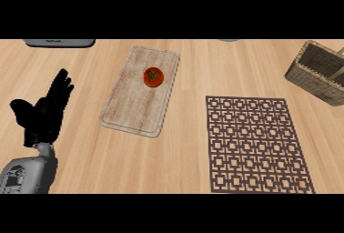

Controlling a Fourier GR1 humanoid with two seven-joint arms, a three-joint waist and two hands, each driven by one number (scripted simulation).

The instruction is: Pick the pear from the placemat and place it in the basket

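In the head view, the left hand [43, 113] shows at the left side, over the wooden surface [80, 73]. Its fingers [62, 86] are straight and spread upward, thumb out to the left, holding and touching nothing. The right hand does not show.

To the right of that hand lies a pale cutting board [138, 109], tilted a little, with a red tomato [154, 77] on its far part. Further right, nearer, lies the dark patterned placemat [259, 145], flat on the surface; no pear shows on it or elsewhere. The woven basket [316, 75] sits at the far right, partly cut off by the edge, well apart from the fingers, with the board and placemat between. Two grey things [59, 43] barely show at the far edge.
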